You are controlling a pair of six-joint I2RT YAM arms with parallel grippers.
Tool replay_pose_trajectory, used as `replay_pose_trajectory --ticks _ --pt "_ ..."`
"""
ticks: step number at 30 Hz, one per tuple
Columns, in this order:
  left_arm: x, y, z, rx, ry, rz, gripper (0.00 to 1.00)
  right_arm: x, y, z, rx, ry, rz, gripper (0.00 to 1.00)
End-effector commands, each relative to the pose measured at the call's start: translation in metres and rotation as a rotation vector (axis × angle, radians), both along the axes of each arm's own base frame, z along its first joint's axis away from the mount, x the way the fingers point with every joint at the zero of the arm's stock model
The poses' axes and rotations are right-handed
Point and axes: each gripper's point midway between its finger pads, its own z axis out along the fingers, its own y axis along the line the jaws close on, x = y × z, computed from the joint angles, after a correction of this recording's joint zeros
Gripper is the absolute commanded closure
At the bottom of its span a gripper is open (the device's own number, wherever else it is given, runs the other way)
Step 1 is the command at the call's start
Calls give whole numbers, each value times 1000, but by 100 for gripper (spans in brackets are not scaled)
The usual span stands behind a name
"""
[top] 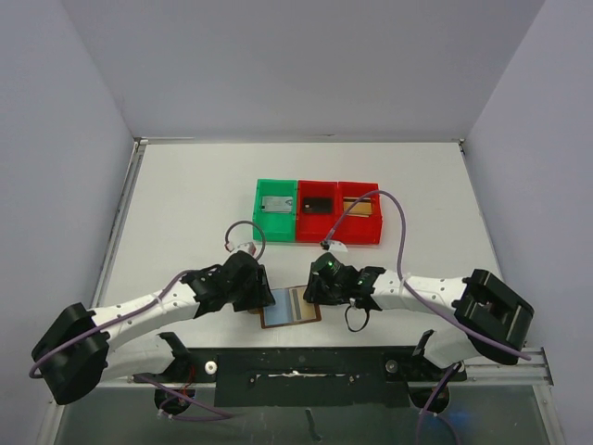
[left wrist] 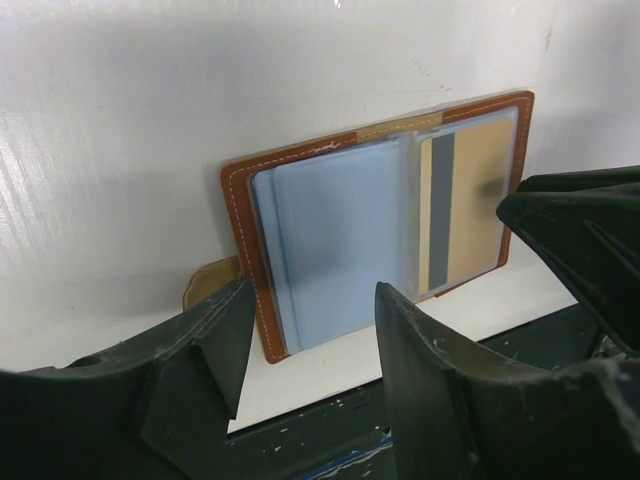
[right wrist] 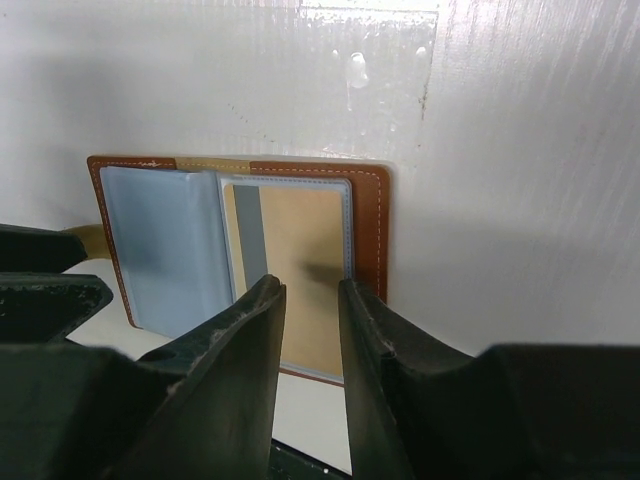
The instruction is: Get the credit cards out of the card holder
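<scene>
Nearest the arms' bases, the thin brown leather-like bifold card holder point(top: 290, 307) lies open and flat on the white table point(top: 185, 204), close to its near edge. The left gripper point(left wrist: 312, 310) hangs low over the holder's near left part with its black fingers point(left wrist: 215, 340) spread wide and nothing between them; the pale blue-grey pocket page shows in the gap. The right gripper point(right wrist: 308, 290) sits over the right-hand page, its jaws drawn narrow with a clear slit between them (whether the tips touch the pocket cannot be told). Through that slit shows a flat gold-yellow rectangular credit card point(right wrist: 300, 225) with a grey stripe down one side, tucked inside the clear pocket. A tan tab point(left wrist: 210, 282) sticks out from the holder's left edge. Well beyond, toward mid-table, three plastic bins stand in a touching row: a green bin point(top: 258, 213), a middle red bin point(top: 318, 234) and a right red bin point(top: 361, 234), each with a small flat item inside.
</scene>
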Motion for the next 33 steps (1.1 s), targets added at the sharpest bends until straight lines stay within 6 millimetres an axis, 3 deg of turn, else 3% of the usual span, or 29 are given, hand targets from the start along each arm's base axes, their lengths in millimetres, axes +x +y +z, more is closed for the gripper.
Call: replay_pose_trajectory --ticks 1,10,14,21,28,33 --pt "4 -10 -1 -37 -20 -6 52 5 17 11 44 -9 4 71" --pt "-6 0 -29 43 33 -12 62 2 16 2 15 26 5 70" --pt "-9 1 -33 51 38 -18 67 2 15 1 5 35 5 66" --pt "-8 4 -32 63 29 -12 72 3 15 2 -7 32 5 53" --pt "-7 6 -29 64 18 -9 73 2 18 1 3 43 28 54" --pt "-3 6 -22 58 -5 -1 73 2 32 16 121 25 76 58"
